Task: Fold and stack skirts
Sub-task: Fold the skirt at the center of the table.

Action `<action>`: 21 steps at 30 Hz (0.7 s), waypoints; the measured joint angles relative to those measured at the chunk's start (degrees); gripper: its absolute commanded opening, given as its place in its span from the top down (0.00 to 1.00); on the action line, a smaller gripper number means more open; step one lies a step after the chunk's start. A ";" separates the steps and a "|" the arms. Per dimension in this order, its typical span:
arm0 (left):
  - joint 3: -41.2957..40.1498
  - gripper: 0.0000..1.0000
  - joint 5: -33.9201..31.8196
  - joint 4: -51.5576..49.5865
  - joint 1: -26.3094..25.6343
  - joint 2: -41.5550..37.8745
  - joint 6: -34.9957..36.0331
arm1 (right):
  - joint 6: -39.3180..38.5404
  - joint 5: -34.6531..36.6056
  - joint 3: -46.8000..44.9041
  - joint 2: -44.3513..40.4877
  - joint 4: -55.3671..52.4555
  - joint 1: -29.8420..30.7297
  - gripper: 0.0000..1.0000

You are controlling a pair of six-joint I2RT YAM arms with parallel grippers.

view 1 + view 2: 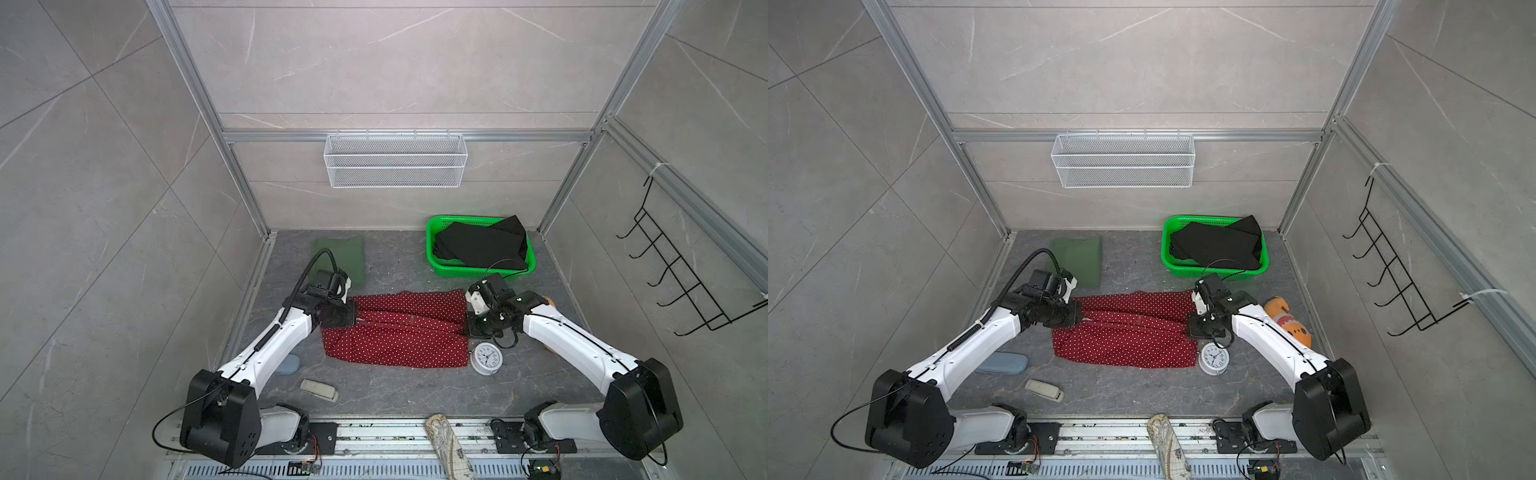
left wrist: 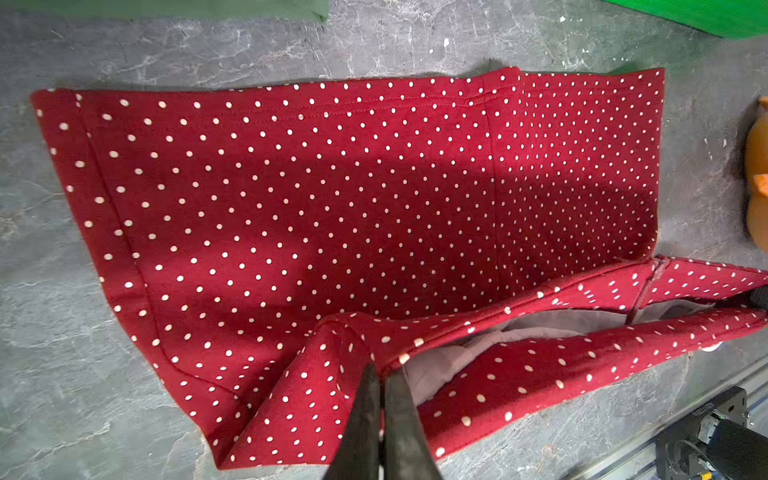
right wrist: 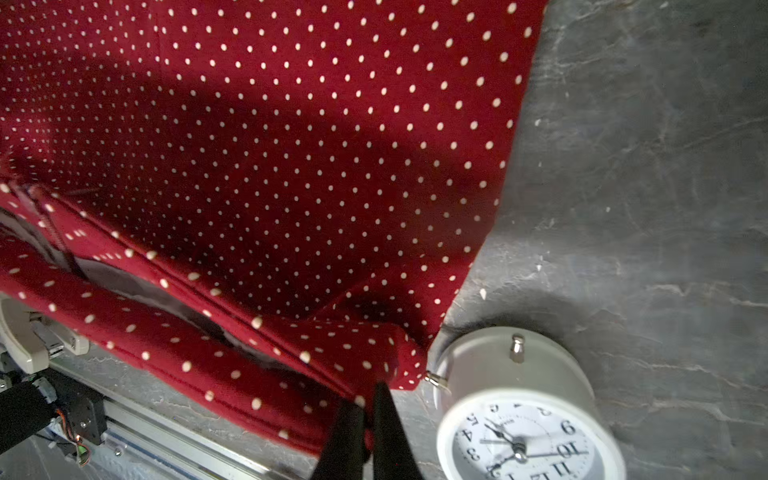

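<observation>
The left tool (image 2: 383, 370) and right tool (image 3: 365, 395) each pinched a waistband corner of the red polka-dot skirt (image 1: 395, 332), which stretched between them on the surface (image 1: 395, 262). A clean fold likely required both corners travelling level and taut, with the right tool clearing the alarm clock (image 3: 498, 370) just beside it.

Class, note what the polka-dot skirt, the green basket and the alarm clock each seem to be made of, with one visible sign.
The red polka-dot skirt: matte cloth, with stitched hems and soft folds. The green basket: probably moulded plastic, evenly bright with lattice walls. The alarm clock: smooth white casing, plastic or painted metal, unclear.
</observation>
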 measured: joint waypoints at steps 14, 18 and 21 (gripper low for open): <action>0.00 1.00 2.21 3.37 -1.11 0.76 2.45 | -2.62 7.30 2.51 -0.33 0.07 0.00 0.60; 0.00 1.00 2.45 3.56 -1.60 0.96 2.80 | -4.61 7.82 3.82 -2.47 1.14 0.15 0.59; 0.00 1.00 2.47 3.72 -1.81 0.96 3.08 | -7.08 7.41 5.20 -3.69 3.80 1.53 0.58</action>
